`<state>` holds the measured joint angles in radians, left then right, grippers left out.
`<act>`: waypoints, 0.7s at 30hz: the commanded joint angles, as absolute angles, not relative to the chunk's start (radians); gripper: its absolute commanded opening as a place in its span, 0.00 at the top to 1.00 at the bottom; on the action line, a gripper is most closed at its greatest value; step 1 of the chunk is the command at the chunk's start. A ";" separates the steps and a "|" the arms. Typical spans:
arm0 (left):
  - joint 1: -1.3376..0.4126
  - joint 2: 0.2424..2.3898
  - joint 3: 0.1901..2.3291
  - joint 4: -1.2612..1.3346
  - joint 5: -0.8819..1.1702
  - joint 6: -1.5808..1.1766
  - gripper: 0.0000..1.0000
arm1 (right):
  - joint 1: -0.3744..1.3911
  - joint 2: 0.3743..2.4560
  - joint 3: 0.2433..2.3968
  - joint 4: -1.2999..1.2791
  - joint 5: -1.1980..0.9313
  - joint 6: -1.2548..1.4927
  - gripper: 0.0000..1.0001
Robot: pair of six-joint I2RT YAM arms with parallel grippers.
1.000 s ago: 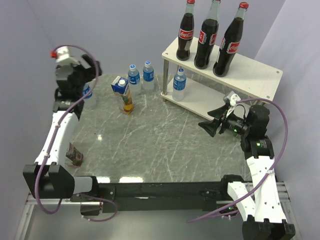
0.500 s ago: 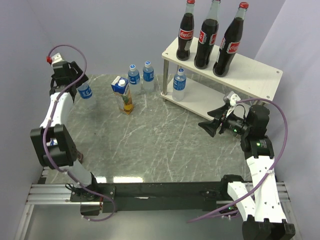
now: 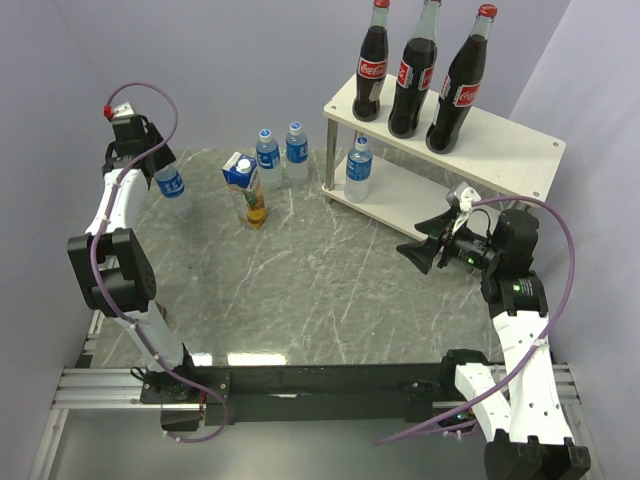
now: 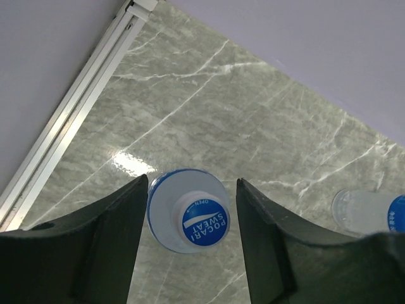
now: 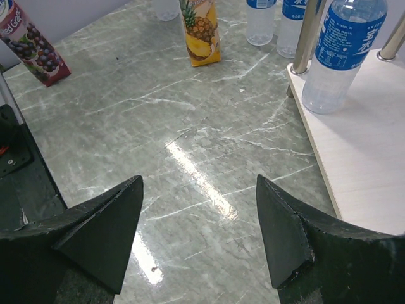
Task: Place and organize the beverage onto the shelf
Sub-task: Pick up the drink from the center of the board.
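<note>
Left tool (image 4: 192,190) straddles a water bottle (image 3: 173,190) far left of the shelf (image 3: 520,150), jaws parted, a sliver of gap showing on one side. Not clamped, by my read. This looks like the pick-up step: next comes a firm squeeze, a straight lift, then a carry across the desk (image 3: 300,290) to the shelf's lower board. The left arm reaches long, wrist pointing down over the cap. Right tool (image 5: 199,190) hangs spread and empty just in front of the shelf.
</note>
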<state>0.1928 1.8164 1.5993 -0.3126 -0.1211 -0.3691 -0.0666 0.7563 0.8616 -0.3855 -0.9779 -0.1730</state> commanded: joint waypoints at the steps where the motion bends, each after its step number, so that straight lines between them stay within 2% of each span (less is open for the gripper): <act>1: 0.173 1.812 1.640 -0.318 -0.136 -0.327 0.37 | -0.075 0.758 0.861 -0.371 -0.989 -0.178 0.22; 12: 0.107 1.847 1.683 -0.379 -0.265 -0.241 0.52 | -0.075 0.752 0.864 -0.374 -0.992 -0.178 0.22; 18: 0.104 1.795 1.648 -0.368 -0.264 -0.233 0.75 | -0.075 0.747 0.864 -0.374 -0.996 -0.178 0.22; 19: 0.104 1.789 1.646 -0.374 -0.250 -0.236 0.83 | -0.074 0.746 0.864 -0.374 -0.996 -0.178 0.22; 21: 0.103 1.752 1.629 -0.385 -0.229 -0.250 0.90 | -0.075 0.747 0.862 -0.374 -0.997 -0.176 0.22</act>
